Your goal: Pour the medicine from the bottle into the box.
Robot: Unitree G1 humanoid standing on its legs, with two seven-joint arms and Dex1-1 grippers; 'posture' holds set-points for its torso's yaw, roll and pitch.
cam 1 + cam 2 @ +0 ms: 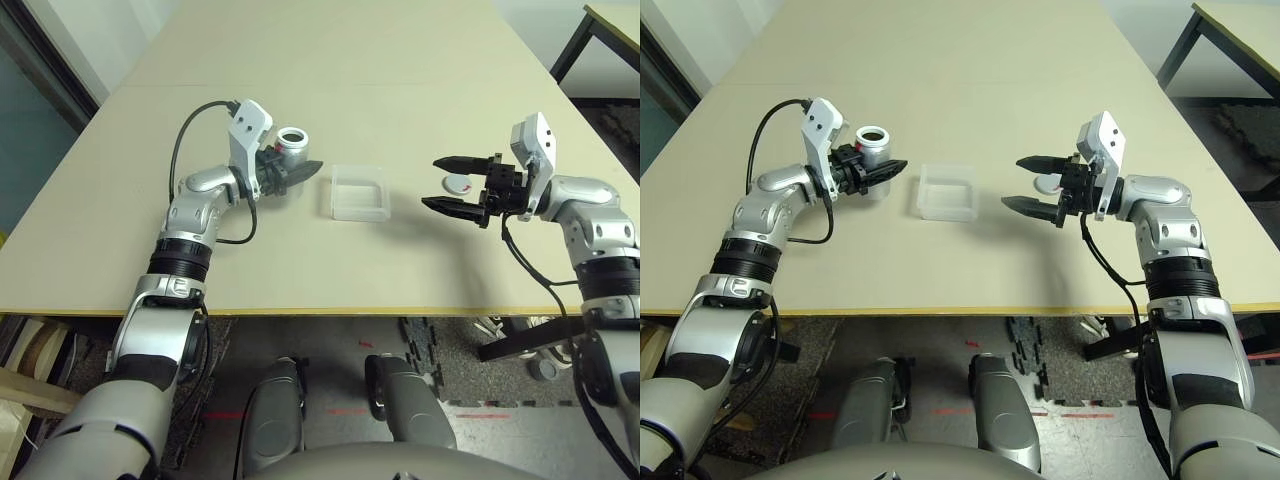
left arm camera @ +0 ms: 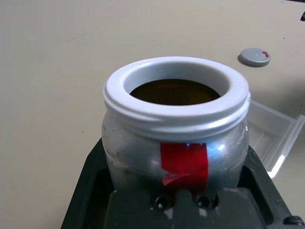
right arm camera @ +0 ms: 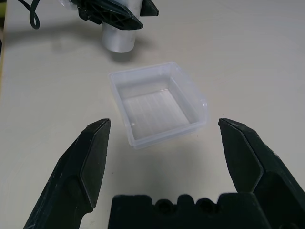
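My left gripper (image 1: 300,170) is shut on the bottle (image 2: 176,124), a grey-white jar with a red stripe, held upright and uncapped at the left of the table. Its mouth shows a dark brownish inside; the medicine is hidden in there. The box (image 1: 358,192), a clear shallow container with nothing in it, sits on the table just right of the bottle and apart from it. My right gripper (image 1: 431,183) hovers open to the right of the box, fingers pointing at it, nothing between them.
The round grey cap (image 1: 459,184) with a red mark lies on the table beside my right gripper's fingers. The beige table (image 1: 330,60) stretches far behind. A dark table leg (image 1: 570,45) stands past the far right corner.
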